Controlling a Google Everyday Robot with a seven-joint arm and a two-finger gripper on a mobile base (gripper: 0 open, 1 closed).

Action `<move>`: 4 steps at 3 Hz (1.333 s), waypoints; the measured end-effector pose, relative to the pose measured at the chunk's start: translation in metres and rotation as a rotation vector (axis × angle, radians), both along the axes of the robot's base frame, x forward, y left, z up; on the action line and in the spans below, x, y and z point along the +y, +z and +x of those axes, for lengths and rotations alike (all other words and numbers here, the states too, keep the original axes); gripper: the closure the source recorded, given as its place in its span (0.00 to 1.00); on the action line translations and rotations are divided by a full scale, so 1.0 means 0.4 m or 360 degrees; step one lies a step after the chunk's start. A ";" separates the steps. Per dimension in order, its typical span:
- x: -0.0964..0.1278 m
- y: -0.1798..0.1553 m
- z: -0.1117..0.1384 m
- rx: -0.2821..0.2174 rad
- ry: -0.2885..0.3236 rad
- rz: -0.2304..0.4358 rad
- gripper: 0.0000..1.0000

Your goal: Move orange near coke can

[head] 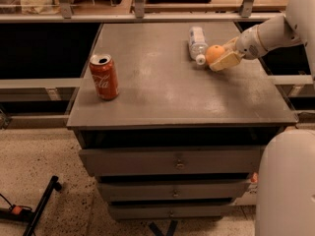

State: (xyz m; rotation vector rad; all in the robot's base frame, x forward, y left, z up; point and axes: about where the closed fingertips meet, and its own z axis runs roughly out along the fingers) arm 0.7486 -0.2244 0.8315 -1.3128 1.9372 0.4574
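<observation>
The orange (pixel 213 53) lies on the grey table top (pixel 167 87) at the far right, touching the cap end of a clear plastic bottle. The red coke can (pixel 104 76) stands upright near the table's left edge, far from the orange. My gripper (pixel 220 57) reaches in from the right and is at the orange. It is closing on the orange, with one tan finger (pixel 225 61) in front of the orange's right side and the other behind it. The orange rests on the table.
The clear plastic bottle (pixel 197 42) with a white cap lies on its side just left of the orange. The table is a drawer cabinet (pixel 174 162). Shelving rails run behind it. My white base (pixel 288 181) stands at the lower right.
</observation>
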 end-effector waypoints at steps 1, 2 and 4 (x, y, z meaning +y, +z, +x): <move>-0.009 0.017 -0.013 0.0010 -0.0002 0.0017 0.88; -0.013 0.092 -0.030 -0.0063 -0.0001 0.0073 1.00; 0.120 0.201 -0.095 -0.0163 0.0243 -0.0106 1.00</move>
